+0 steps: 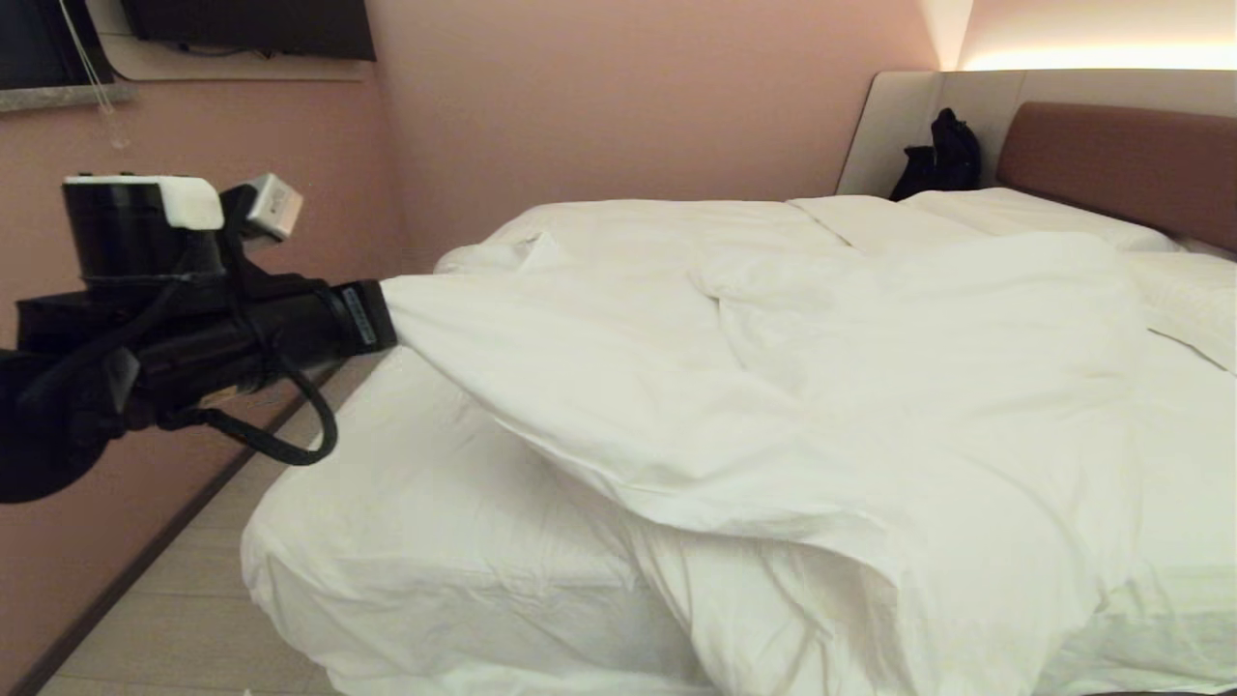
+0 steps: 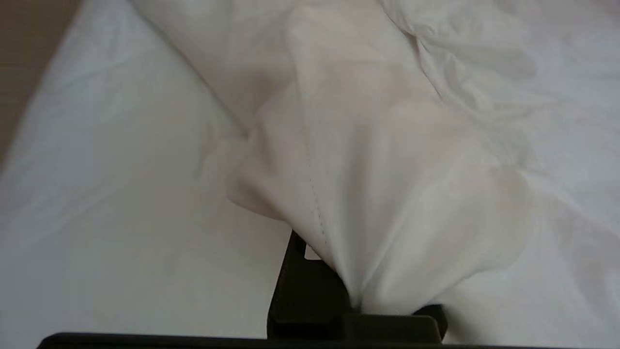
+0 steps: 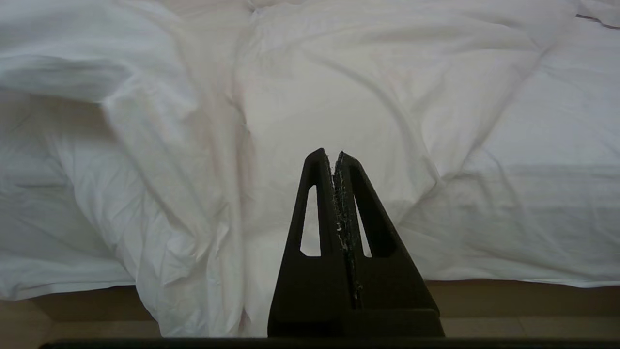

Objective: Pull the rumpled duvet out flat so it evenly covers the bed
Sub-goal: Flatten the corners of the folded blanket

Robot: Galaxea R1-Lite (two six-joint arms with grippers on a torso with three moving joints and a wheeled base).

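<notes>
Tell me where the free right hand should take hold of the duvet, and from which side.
Probably the duvet's edge hanging over the near side of the bed, approached from the near side. That hem drapes loose off the mattress, so it can be pinched. The right hand is shut and holds nothing; the left hand already grips a corner.

The duvet (image 1: 821, 387), white and puffy, lies rumpled across the bed (image 1: 406, 541), one corner drawn out taut to the left, lifted off the sheet. Its near edge hangs over the bed's near side. The near-left mattress is uncovered.
</notes>
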